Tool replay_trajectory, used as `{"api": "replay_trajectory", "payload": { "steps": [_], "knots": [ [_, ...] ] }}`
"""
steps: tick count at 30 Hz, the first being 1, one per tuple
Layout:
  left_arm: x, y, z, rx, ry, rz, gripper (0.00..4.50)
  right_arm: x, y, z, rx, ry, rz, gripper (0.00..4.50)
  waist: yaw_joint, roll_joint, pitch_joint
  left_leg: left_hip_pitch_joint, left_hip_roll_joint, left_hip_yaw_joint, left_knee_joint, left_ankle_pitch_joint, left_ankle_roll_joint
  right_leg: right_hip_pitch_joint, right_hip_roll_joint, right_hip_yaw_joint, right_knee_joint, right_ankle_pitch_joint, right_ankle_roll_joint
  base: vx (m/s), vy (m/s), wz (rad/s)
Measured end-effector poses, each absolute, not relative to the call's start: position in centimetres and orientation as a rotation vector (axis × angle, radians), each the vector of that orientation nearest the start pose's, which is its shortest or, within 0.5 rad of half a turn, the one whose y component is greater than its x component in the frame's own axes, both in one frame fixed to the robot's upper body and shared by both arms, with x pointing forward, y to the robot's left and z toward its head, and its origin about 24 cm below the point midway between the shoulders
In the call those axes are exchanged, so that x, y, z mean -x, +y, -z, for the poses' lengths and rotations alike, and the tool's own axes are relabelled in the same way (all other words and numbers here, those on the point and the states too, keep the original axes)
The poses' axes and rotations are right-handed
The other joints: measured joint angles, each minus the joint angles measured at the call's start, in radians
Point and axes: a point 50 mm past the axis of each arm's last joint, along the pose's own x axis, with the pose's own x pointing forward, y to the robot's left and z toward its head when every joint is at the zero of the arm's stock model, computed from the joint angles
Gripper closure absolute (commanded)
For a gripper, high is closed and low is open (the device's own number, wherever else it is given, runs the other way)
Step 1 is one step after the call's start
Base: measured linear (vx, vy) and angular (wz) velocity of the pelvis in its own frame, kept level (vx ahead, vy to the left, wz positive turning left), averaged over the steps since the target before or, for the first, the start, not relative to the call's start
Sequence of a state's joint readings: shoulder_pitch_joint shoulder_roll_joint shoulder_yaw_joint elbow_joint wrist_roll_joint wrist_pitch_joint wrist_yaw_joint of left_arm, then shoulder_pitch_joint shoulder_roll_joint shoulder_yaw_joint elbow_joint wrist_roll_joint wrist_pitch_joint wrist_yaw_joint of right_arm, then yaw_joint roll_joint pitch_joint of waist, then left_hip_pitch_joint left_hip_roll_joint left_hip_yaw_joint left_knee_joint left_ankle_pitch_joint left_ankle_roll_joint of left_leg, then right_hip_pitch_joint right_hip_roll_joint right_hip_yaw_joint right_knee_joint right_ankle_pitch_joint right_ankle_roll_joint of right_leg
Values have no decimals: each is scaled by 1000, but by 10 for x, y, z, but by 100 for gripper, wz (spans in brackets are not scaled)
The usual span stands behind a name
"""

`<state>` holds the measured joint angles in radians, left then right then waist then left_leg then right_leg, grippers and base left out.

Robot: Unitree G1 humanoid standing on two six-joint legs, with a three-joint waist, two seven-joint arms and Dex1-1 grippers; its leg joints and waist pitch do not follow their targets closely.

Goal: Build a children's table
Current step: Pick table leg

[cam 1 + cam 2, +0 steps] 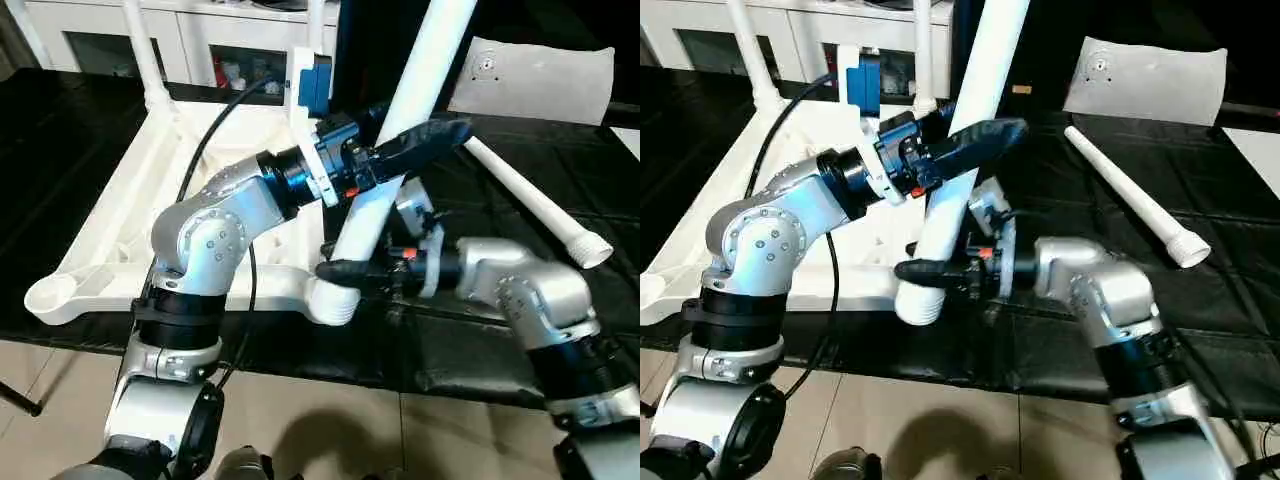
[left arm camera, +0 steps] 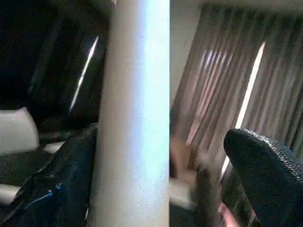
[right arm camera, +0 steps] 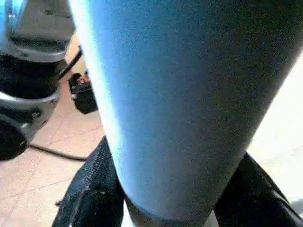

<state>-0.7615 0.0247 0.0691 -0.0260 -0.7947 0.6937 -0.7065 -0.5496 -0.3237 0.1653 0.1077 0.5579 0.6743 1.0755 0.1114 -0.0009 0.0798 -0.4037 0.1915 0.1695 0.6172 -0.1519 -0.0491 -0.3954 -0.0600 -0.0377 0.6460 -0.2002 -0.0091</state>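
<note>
The leg [image 1: 400,130] is held tilted in the air by the near corner of the upturned tabletop [image 1: 120,220], the right gripper [image 1: 930,270] clamped on its base just above the ribbed end while the left gripper [image 1: 425,140], higher up, has its jaws wide, 1 finger [image 2: 52,189] against the tube and the other clear. With only 1 grip and that lean, the leg could tip before it is seated. The ribbed lower end is in plain view, not seated; 2 far legs and this one run off the top edge, and a 4th leg [image 1: 535,205] lies beyond the tabletop's right side.
</note>
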Motion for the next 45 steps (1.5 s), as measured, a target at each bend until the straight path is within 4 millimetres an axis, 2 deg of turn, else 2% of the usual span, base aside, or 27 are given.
{"api": "replay_trajectory", "payload": {
  "steps": [3,8,11,14,18,22,24,27,28,31,33,37,39,40,45],
  "knots": [
    [-298,60,-230,665,-268,1344,0,-293,-91,-131,-312,195,-1403,257,0,3,-1,0,0,0,0,0,0,0,0,0,0,0,0,0,0,0],
    [-292,75,-218,768,-270,1342,0,-296,-108,-132,-513,105,-1226,258,0,13,-6,1,-1,0,1,0,0,1,0,0,-1,0,-1,0,0,0],
    [-292,80,-214,773,-265,1317,0,-297,-115,-133,-527,84,-1159,259,-2,19,-9,1,-1,-1,1,0,0,2,0,0,-1,0,0,0,0,0],
    [-292,105,-202,655,-247,1200,0,-287,-122,-127,-428,76,-1075,259,-9,28,-15,2,0,-1,-2,0,0,2,0,0,-1,-3,6,0,0,0],
    [-292,140,-178,322,-115,1059,0,-289,-134,-108,-260,150,-903,259,-26,27,-15,3,0,-1,-7,2,-4,-2,1,0,0,-5,12,0,0,0],
    [-286,154,-155,92,34,1045,0,-297,-136,-100,-180,160,-747,259,-27,27,-15,2,0,-1,-8,3,-5,-3,1,0,0,-5,12,0,0,0],
    [-281,163,-141,-84,127,1058,0,-300,-133,-99,-146,159,-680,259,-28,27,-15,2,-1,-1,-9,3,-5,-3,1,1,-1,-6,13,0,0,0],
    [-276,169,-126,-189,201,1092,0,-302,-133,-99,-114,141,-618,259,-24,26,-16,2,-1,-1,-9,3,-5,-3,1,1,-1,-6,14,0,0,0],
    [-275,171,-121,-230,229,1104,17,-302,-131,-99,-106,133,-608,259,-25,26,-16,2,-1,0,-10,3,-5,-4,1,1,-1,-6,14,0,0,0],
    [-275,181,-107,-321,303,1118,34,-299,-129,-92,-109,139,-590,259,-25,26,-16,2,-1,0,-10,3,-5,-4,1,1,-1,-6,14,0,0,0],
    [-277,188,-99,-371,341,1127,61,-296,-125,-88,-135,146,-597,259,-27,26,-16,3,-1,0,-10,3,-5,-4,1,1,0,-6,14,0,0,0],
    [-283,198,-90,-476,373,1161,80,-291,-126,-80,-171,169,-582,259,-26,26,-16,3,-1,0,-10,3,-5,-4,1,2,0,-6,14,0,0,0],
    [-285,202,-88,-493,378,1167,92,-291,-127,-80,-172,168,-577,259,-28,27,-16,3,-2,0,-10,3,-5,-4,0,2,0,-6,13,0,0,0],
    [-288,204,-88,-495,394,1172,118,-291,-128,-80,-171,168,-572,259,-26,27,-16,3,-1,0,-10,3,-5,-4,0,2,0,-6,13,0,0,0],
    [-298,212,-86,-465,441,1179,140,-282,-126,-81,-185,162,-632,259,-26,32,-15,3,-2,0,-11,3,-5,-4,0,2,0,-2,7,0,0,0]
  ]
}}
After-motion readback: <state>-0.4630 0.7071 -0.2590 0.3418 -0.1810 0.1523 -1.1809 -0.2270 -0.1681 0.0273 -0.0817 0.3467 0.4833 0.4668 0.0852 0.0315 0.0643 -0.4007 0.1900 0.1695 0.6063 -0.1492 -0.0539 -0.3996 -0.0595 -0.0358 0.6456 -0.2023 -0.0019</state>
